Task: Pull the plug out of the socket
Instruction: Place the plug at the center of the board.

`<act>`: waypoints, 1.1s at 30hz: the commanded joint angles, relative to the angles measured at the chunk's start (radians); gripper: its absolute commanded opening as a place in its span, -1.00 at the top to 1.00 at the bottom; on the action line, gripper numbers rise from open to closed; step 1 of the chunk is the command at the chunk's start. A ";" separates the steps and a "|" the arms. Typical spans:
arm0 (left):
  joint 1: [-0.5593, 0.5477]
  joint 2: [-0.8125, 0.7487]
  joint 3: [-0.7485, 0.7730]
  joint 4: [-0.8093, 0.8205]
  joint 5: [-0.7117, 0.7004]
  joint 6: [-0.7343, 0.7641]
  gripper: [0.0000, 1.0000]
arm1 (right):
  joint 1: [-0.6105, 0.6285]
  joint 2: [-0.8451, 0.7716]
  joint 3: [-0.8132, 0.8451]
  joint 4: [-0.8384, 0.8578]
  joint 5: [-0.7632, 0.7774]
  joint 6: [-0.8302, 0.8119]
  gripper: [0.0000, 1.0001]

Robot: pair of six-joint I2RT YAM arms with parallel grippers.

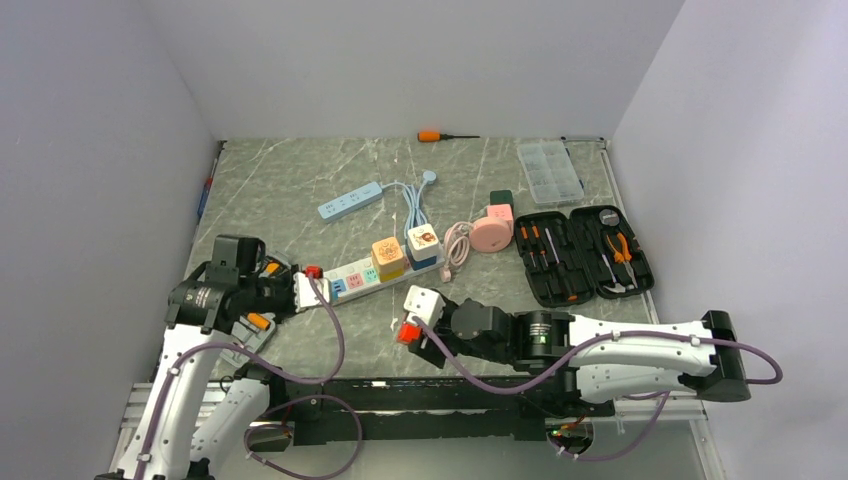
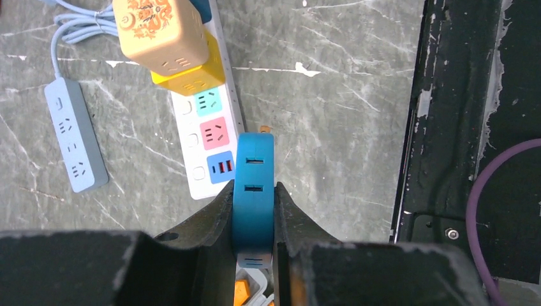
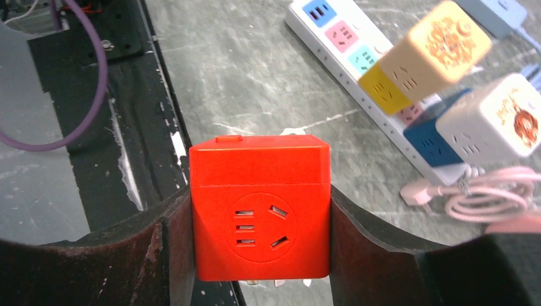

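The long white power strip [image 1: 352, 275] lies mid-table with pastel outlets; it also shows in the left wrist view [image 2: 191, 137] and the right wrist view [image 3: 332, 48]. A peach cube plug [image 1: 388, 255] on a yellow cube [image 2: 188, 76] and a white cube plug [image 1: 422, 240] on a dark blue cube [image 3: 427, 140] stand in it. My right gripper [image 3: 260, 194] is shut on a red cube plug [image 3: 258, 159], held clear of the strip near the front edge [image 1: 407, 333], prongs showing below. My left gripper [image 2: 254, 187] is shut on a blue slotted block [image 2: 254, 159] at the strip's near end [image 1: 300, 288].
A shorter light-blue power strip [image 1: 350, 200] lies behind. A pink round reel [image 1: 490, 232], an open black tool case [image 1: 585, 255], a clear organiser box [image 1: 549, 170] and an orange screwdriver [image 1: 440, 135] sit to the right and back. A black rail [image 1: 450, 395] runs along the front.
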 commanded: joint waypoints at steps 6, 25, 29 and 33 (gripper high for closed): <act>-0.035 0.048 -0.020 0.177 -0.084 -0.296 1.00 | -0.222 -0.036 -0.040 -0.090 0.212 0.320 1.00; -0.435 0.267 -0.059 0.309 -0.357 -0.448 1.00 | -0.672 0.097 -0.207 -0.201 0.228 0.756 1.00; -0.559 0.339 -0.045 0.356 -0.402 -0.441 1.00 | -0.677 0.104 -0.235 -0.204 0.262 0.814 0.96; -0.664 0.403 -0.088 0.426 -0.477 -0.450 1.00 | -0.682 0.102 -0.239 -0.224 0.292 0.864 0.64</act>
